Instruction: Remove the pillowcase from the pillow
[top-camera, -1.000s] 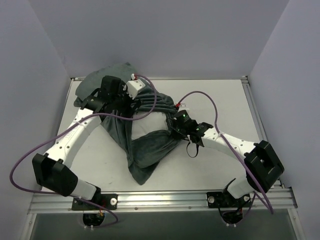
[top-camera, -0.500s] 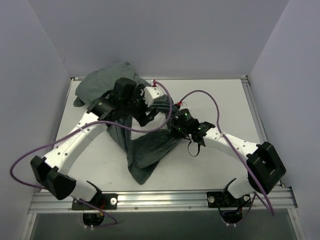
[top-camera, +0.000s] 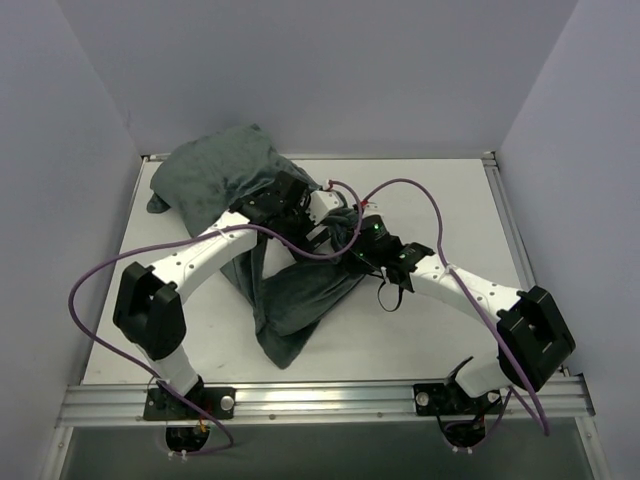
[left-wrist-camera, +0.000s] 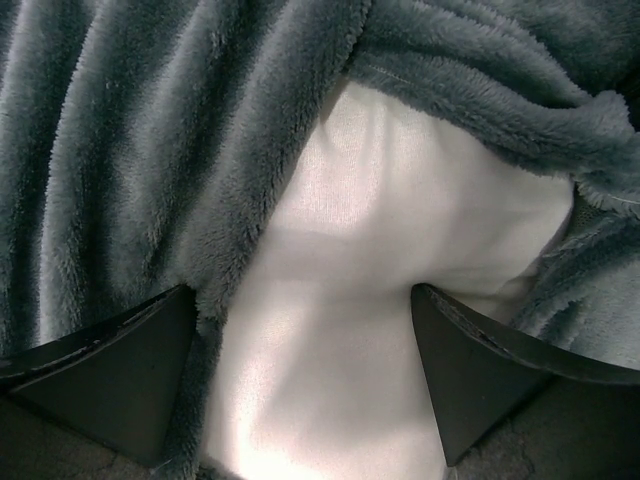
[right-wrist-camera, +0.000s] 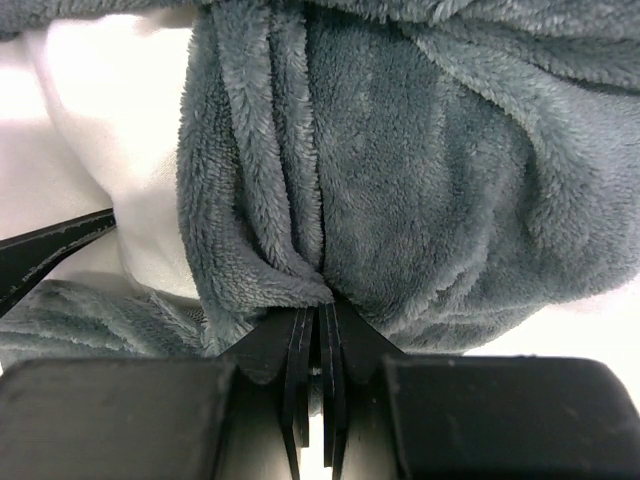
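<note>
A: Pillow location?
B: Mid-table, near far edge; bare white patch directly ahead of wide-spread left gripper.
A: Pillowcase?
B: Bunched fold pinched in right gripper, just beside the patch.

The left arm reaches forward and rightward, elbow bent, the left gripper facing down, jaws spread wide. The right arm stretches forward and leftward, the right gripper pinched tight on a pillowcase fold
</note>
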